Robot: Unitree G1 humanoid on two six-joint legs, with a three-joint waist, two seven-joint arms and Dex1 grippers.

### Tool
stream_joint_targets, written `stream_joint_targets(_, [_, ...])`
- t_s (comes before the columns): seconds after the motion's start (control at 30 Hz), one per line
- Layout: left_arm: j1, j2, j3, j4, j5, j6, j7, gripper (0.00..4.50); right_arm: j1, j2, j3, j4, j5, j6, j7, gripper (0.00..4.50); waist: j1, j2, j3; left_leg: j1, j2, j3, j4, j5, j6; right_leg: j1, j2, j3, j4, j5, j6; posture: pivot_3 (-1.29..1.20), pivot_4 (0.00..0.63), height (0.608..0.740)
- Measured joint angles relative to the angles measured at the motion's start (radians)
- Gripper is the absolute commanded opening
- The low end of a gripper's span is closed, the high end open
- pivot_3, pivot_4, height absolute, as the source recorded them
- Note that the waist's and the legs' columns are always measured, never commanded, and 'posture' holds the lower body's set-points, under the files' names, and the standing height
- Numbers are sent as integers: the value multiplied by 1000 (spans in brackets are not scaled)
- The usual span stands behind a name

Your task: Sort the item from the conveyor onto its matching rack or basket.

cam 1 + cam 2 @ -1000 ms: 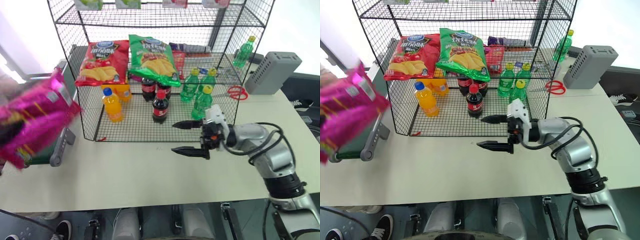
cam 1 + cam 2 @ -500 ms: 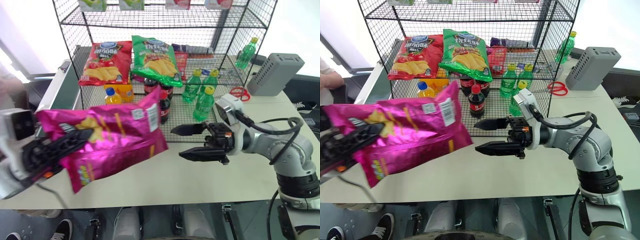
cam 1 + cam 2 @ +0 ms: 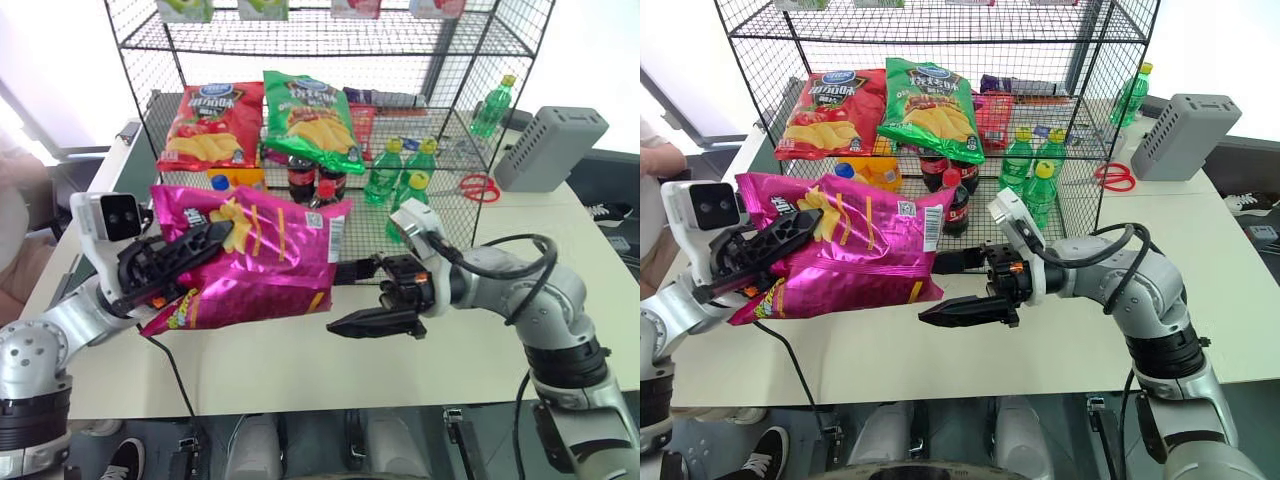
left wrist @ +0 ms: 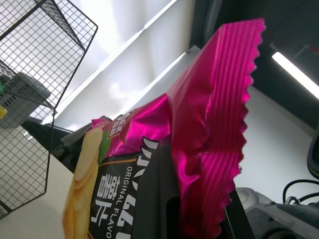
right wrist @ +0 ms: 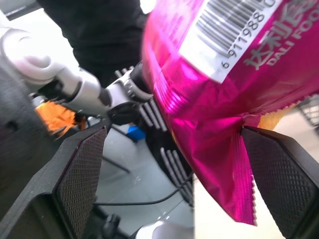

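Black wire rack [image 3: 480, 60] stands at the back of the white bench [image 3: 300, 350], holding a red chip bag [image 3: 208, 125], a green chip bag [image 3: 308, 118], cola bottles [image 3: 300, 175] and green bottles [image 3: 382, 172]. Grey slatted box [image 3: 550, 145] sits right of the rack. Magenta chip bag [image 3: 255, 265] is held above the bench in front of the rack, lying roughly level. Left tool [image 3: 170, 265] is clamped on the bag's left end. Right tool [image 3: 360, 295] is spread wide at the bag's right edge, fingers above and below its corner, not closed on it.
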Motion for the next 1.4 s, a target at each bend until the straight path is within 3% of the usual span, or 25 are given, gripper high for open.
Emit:
stream_joint_targets(0.3, [-29,-22,39,-12,-90,45,50,77,56,51,-20,74,-38,-56,-4,4500,0,0,0,-1,0,0,0,0,0,0,0,0,-1,0,0,0,150,740])
stream_joint_targets(0.43, [-44,-54,53,-7,-92,76,51,77,42,84,-77,78,63,-2,-31,4500,1,0,0,-1,0,0,0,0,0,0,0,0,0,0,0,0,150,740])
stream_joint_targets(0.6, [-57,-81,56,9,-93,82,87,77,40,9,-92,1,211,133,10,4500,4,0,0,-1,0,-1,0,0,0,0,-1,0,-1,0,0,0,150,740])
stream_joint_targets(0.9, [-72,-92,46,9,-94,62,160,77,39,-16,-90,-31,242,181,-13,4500,2,0,0,-1,0,-1,0,0,0,0,0,0,-1,0,0,0,150,740])
stream_joint_targets(0.93, [-71,-92,46,9,-94,62,160,0,39,-18,-90,-31,242,184,-15,3956,2,0,0,-1,0,-1,0,0,0,0,0,0,-1,0,0,0,150,740])
stream_joint_targets(0.97, [-70,-91,47,9,-94,62,160,0,39,-20,-89,-31,240,185,-17,3714,2,0,0,-1,0,-1,0,0,0,0,0,0,-1,0,0,0,150,740])
stream_joint_targets(1.2, [-36,-65,47,8,-93,63,159,0,25,-9,-90,-6,229,175,-50,335,2,0,0,-1,0,-1,0,0,0,0,0,0,-1,0,0,0,150,740])
stream_joint_targets(1.23, [-33,-64,47,6,-91,63,159,0,24,-9,-90,-6,230,173,-50,85,2,0,0,-1,0,-1,0,0,0,0,0,0,-1,0,0,0,150,740])
stream_joint_targets(1.4, [-23,-54,49,7,-52,57,149,0,29,-10,-89,-6,215,157,-48,54,3,0,0,-1,0,-1,0,0,0,-1,0,0,-1,0,0,0,150,740])
